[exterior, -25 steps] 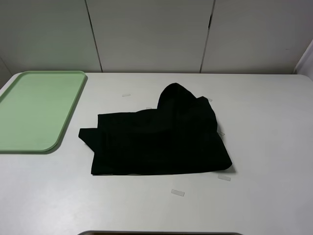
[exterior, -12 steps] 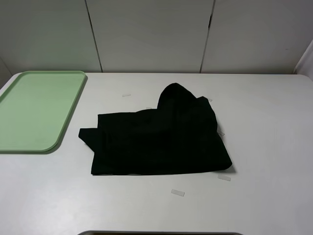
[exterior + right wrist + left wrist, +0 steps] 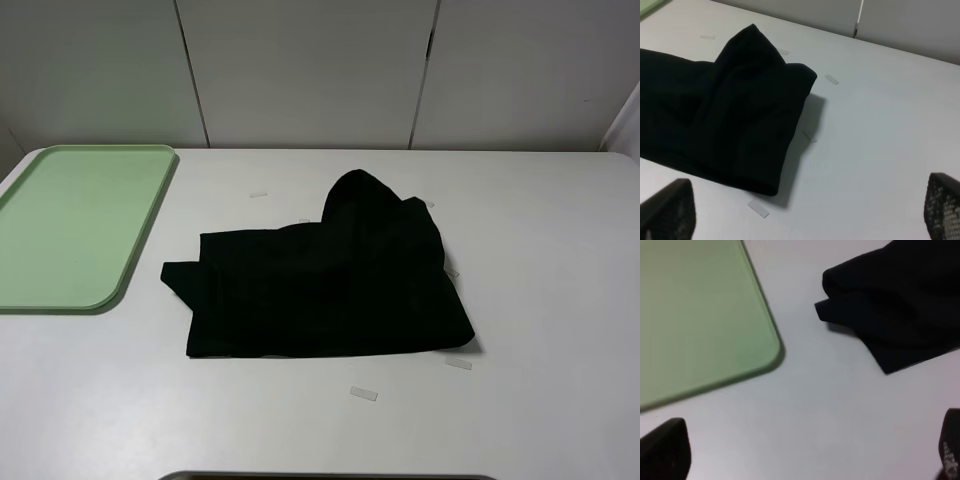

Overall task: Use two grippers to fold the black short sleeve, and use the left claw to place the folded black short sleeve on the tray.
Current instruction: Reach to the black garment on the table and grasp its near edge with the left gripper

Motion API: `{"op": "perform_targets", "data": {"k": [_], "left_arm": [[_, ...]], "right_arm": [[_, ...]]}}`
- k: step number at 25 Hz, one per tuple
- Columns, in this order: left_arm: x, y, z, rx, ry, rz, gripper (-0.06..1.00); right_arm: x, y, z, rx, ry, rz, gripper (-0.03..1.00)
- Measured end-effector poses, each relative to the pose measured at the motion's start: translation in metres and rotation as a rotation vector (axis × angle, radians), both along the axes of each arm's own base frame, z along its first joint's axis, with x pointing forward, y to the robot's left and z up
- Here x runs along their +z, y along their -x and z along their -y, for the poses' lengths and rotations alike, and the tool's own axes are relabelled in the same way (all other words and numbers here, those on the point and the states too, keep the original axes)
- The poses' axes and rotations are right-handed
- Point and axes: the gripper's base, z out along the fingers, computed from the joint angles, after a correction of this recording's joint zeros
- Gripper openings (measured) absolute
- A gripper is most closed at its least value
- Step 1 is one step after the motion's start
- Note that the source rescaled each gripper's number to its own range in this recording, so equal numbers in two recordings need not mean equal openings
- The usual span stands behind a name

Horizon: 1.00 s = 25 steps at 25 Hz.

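Black left tool [image 3: 807, 450] and right tool [image 3: 805, 207] gape wide, empty.

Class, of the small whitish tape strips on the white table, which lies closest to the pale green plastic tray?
The small whitish tape strip beyond the black fabric T-shirt, toward the pale green plastic tray; the others lie further right.

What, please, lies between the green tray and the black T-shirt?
Only bare table separates tray from shirt, as the exterior high and left wrist views show.
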Motion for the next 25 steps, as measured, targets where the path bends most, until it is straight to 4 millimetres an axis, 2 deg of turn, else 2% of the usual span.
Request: {"op": "perform_targets", "data": {"k": [2, 5, 9, 12, 15, 16, 17, 21, 22, 25], "left_arm": [[0.007, -0.014, 0.010, -0.011, 0.075, -0.027, 1.00], [0.016, -0.048, 0.032, -0.061, 0.196, -0.076, 1.00], [0.010, -0.103, 0.062, -0.136, 0.300, -0.192, 1.00], [-0.009, -0.142, 0.081, -0.159, 0.351, -0.278, 1.00], [-0.033, -0.171, 0.094, -0.166, 0.383, -0.353, 1.00], [-0.033, -0.171, 0.094, -0.166, 0.383, -0.353, 1.00], [-0.050, -0.185, 0.101, -0.167, 0.408, -0.403, 1.00], [-0.078, -0.204, 0.108, -0.156, 0.441, -0.476, 1.00], [-0.078, -0.204, 0.108, -0.156, 0.441, -0.476, 1.00], [-0.094, -0.216, 0.099, -0.098, 0.455, -0.507, 1.00]], "right_arm": [[0.000, 0.000, 0.000, 0.000, 0.000, 0.000, 1.00], [0.000, 0.000, 0.000, 0.000, 0.000, 0.000, 1.00], [0.000, 0.000, 0.000, 0.000, -0.001, 0.000, 1.00], [0.000, 0.000, 0.000, 0.000, -0.001, 0.000, 1.00], [0.000, 0.000, 0.000, 0.000, -0.001, 0.000, 1.00], [0.000, 0.000, 0.000, 0.000, -0.001, 0.000, 1.00], [0.000, 0.000, 0.000, 0.000, -0.001, 0.000, 1.00], [0.000, 0.000, 0.000, 0.000, -0.001, 0.000, 1.00], [0.000, 0.000, 0.000, 0.000, -0.001, 0.000, 1.00], [0.000, 0.000, 0.000, 0.000, -0.001, 0.000, 1.00]]}}
